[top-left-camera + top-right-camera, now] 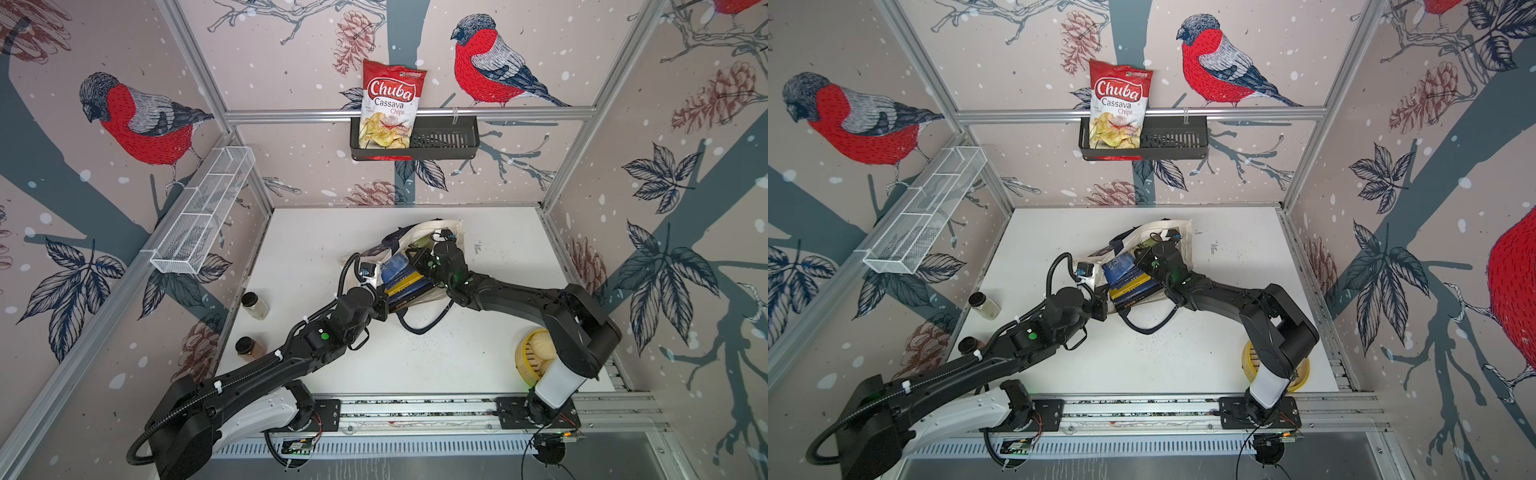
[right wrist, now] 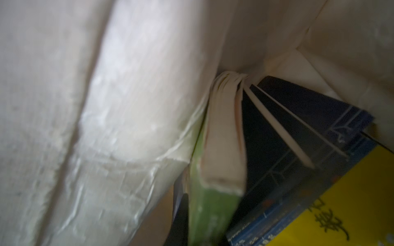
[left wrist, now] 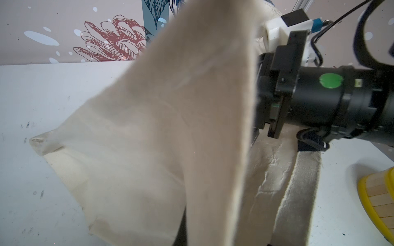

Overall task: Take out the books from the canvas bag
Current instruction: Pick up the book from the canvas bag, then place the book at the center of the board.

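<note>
left gripper [image 1: 377, 291]: clenched on the near rim of the canvas bag [image 1: 451, 232], which you are holding raised.
right gripper [image 1: 415, 255]: reaching inside the bag, clamped tight on a book.
books [image 1: 405, 282]: stacked inside the bag's mouth, navy and blue, with a yellow one and a green one among them.
canvas bag: lying on its side mid-table [image 1: 316, 249].

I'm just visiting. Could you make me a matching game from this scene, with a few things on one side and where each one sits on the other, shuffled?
Things:
1. chips bag
2. books
3. yellow steamer
4. black-lidded jars

Places:
A. in the canvas bag
B. on the table, partly behind the right arm
C. in the black basket on the back wall
D. on the table, on the left arm's side

Pairs: 1-C; 2-A; 3-B; 4-D
</note>
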{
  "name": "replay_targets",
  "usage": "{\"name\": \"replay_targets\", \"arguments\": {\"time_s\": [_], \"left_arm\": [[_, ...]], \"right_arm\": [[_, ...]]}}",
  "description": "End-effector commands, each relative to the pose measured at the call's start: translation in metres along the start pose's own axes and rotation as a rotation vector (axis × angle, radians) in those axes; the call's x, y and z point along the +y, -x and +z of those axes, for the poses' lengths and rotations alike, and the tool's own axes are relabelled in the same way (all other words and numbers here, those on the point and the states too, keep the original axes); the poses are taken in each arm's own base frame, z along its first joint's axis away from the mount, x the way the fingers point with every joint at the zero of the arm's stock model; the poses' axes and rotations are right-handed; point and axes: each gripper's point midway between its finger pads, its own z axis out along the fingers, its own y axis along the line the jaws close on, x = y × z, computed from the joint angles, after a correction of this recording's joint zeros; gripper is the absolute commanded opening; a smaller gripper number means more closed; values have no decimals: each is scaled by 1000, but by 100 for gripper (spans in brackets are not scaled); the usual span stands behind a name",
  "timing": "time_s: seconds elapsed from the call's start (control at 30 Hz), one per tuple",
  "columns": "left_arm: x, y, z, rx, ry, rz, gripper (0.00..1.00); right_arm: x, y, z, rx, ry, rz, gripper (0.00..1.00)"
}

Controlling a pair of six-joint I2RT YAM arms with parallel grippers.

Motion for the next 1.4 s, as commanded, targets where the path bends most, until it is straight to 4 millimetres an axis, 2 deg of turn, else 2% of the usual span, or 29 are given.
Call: {"name": "replay_targets", "arguments": {"time_s": [0.0,0.2,0.37,0.47,0.5,0.67,0.77,0.87,1.07,1.2,1.3,1.37], "left_arm": [[-5,29,-5,-114,-13,-63,0],[6,31,-7,-120,47,-105,0],[6,31,-8,-122,44,-109,0],[10,30,-9,-120,70,-108,0],[13,28,-8,-117,84,-107,0],[16,25,-5,-96,112,-55,0],[25,21,-3,-86,173,-8,0],[34,19,-4,-93,226,35,0],[38,20,-11,-103,236,73,0],[42,21,-19,-120,248,85,0],[42,20,-21,-126,241,93,0],[41,19,-21,-122,237,95,0]], "right_arm": [[2,-7,-13,7,-30,-102,0],[13,-13,-47,-9,-67,-174,0],[11,-1,-82,-55,-71,-208,0],[19,11,-103,-81,-62,-247,0],[30,20,-116,-105,-40,-262,0],[56,48,-155,-176,34,-312,0],[73,64,-180,-228,73,-343,0],[77,87,-203,-295,59,-355,0],[44,151,-242,-426,-9,-288,0],[5,194,-267,-511,-66,-218,0],[-24,215,-284,-581,-88,-141,0],[-43,220,-285,-605,-95,-83,0]]}}
